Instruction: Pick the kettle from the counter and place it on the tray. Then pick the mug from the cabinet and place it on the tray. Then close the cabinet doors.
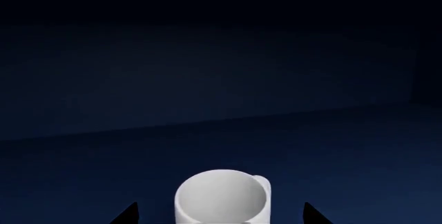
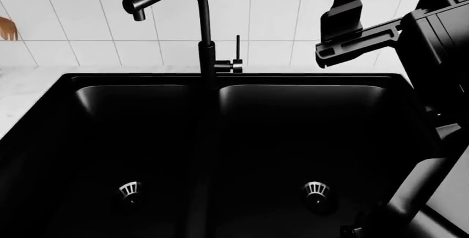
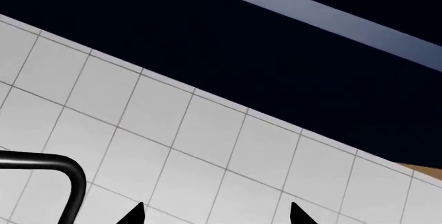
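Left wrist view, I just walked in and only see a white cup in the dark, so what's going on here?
The left gripper is open around the white mug, which stands upright on a dark blue shelf; the fingertips sit apart on either side, not closed on it. The right gripper is raised, empty and open, facing the tiled wall above the black sink. Kettle and tray are out of view.

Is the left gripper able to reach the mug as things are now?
Probably yes. In the left wrist view the mug stands between the open fingertips of the left gripper, with nothing between them.
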